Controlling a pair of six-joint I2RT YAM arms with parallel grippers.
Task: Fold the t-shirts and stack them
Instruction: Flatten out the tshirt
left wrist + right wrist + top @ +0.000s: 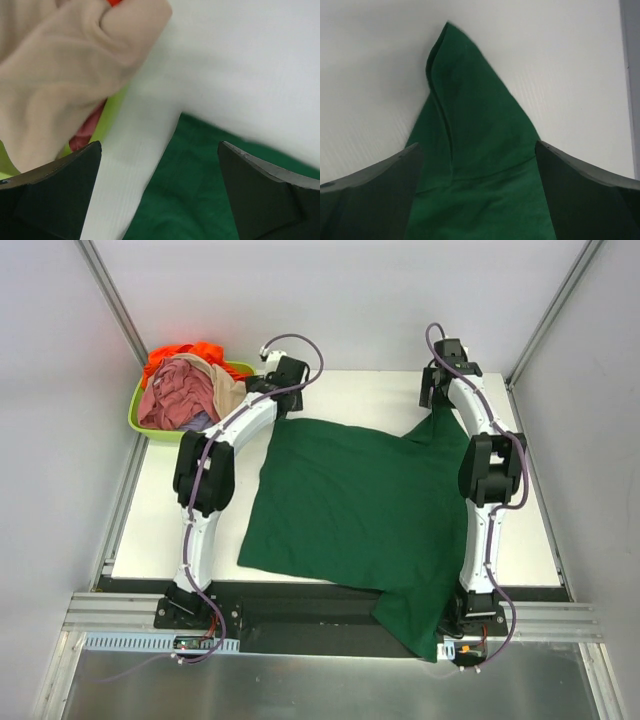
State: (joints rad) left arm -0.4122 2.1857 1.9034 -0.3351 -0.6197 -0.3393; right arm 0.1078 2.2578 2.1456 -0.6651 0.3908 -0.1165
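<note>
Green shirt (pixel 350 500) spread on counter (pixel 535 540); L pincer (pixel 159 165) & R pincer (pixel 477 165) both wide open, empty. Tub (pixel 140 425) at 10 o'clock.

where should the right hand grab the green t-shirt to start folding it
Probably the pointed far corner of the green t-shirt, coming from above. It lies on the table with a raised crease, directly under the open right hand, so closing there should pinch it.

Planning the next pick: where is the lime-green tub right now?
In the top view, the lime-green tub sits at the far left corner of the table, heaped with crumpled shirts, up-left of the spread dark green t-shirt.
</note>
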